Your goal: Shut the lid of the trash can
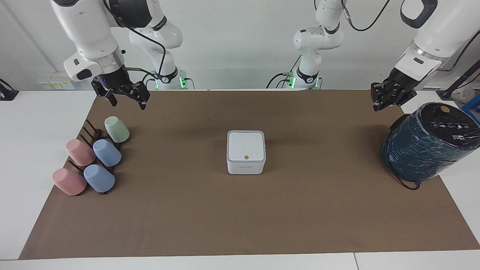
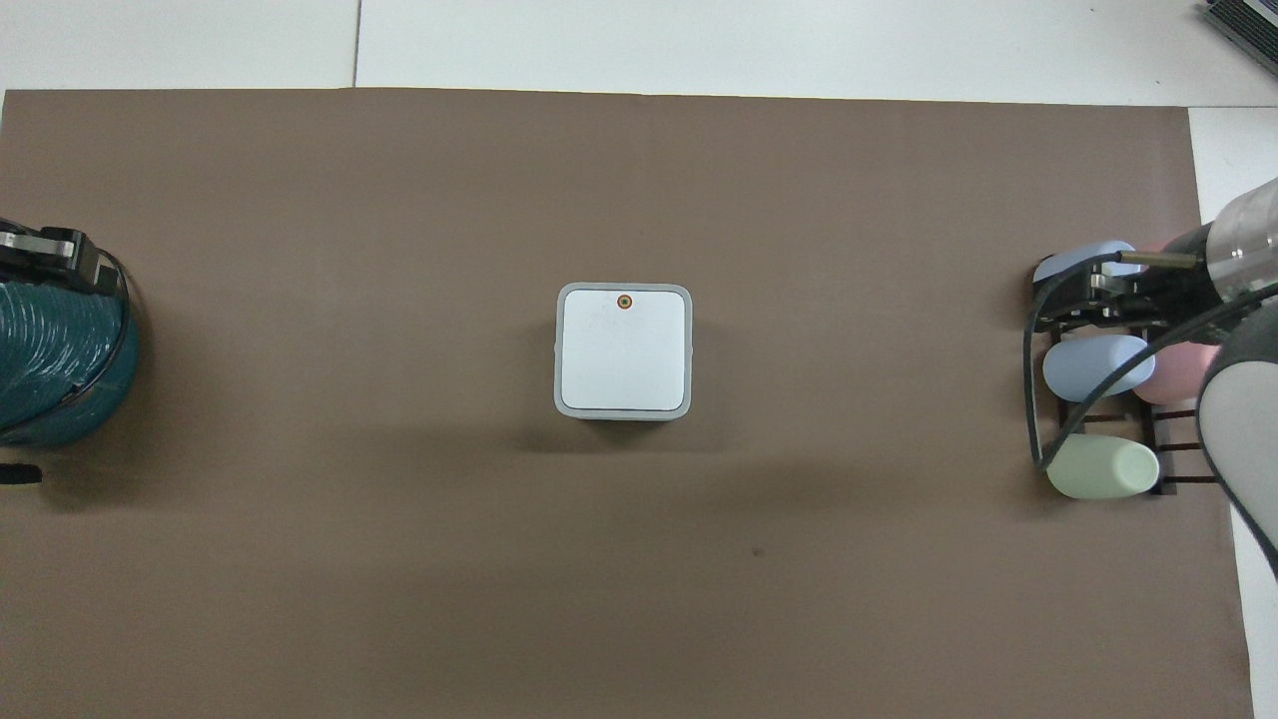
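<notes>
The small white trash can (image 1: 245,167) with a grey rim stands in the middle of the brown mat. Its lid (image 1: 245,145) lies flat and shut on it, orange dot up; it also shows in the overhead view (image 2: 624,352). My left gripper (image 1: 390,98) is shut and empty. It hangs in the air well away from the can, beside the teal cylinder, and shows at the edge of the overhead view (image 2: 62,256). My right gripper (image 1: 127,101) is open and empty and waits in the air over the cup rack (image 2: 1086,295).
A large dark teal wrapped cylinder (image 1: 427,144) stands at the left arm's end of the mat, with a black cable by it. A dark rack (image 1: 90,135) with several pastel cups (image 1: 107,152) lies at the right arm's end. The brown mat (image 1: 240,217) covers the table.
</notes>
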You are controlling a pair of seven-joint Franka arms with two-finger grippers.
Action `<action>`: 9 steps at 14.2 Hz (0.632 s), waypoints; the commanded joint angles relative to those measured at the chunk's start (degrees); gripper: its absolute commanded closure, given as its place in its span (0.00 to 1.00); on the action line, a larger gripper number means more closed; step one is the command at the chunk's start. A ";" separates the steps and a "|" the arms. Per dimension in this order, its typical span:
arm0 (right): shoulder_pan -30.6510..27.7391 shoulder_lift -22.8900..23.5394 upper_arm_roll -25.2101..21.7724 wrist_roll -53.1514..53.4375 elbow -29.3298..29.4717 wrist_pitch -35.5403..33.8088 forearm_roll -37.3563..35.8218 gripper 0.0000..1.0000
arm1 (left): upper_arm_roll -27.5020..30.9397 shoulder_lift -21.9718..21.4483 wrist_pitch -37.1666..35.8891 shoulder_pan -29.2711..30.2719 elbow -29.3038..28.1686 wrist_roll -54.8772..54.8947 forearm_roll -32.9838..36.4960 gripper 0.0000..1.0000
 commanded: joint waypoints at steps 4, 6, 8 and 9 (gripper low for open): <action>-0.78 -0.69 0.43 -1.33 -0.81 0.51 0.34 0.00 | -0.02 -0.78 2.26 0.32 -0.92 0.55 0.50 0.11; -0.78 -0.60 0.43 -1.33 -0.81 0.51 0.34 0.00 | 0.85 -0.69 3.31 0.23 -0.92 0.81 0.58 0.00; -0.78 -0.60 0.43 -1.33 -0.81 0.51 0.34 0.00 | 0.94 -0.78 3.67 0.23 -0.92 0.90 0.58 0.00; -0.78 -0.60 0.43 -1.33 -0.81 0.51 0.34 0.00 | 0.94 -0.78 3.50 0.23 -0.92 0.90 0.58 0.00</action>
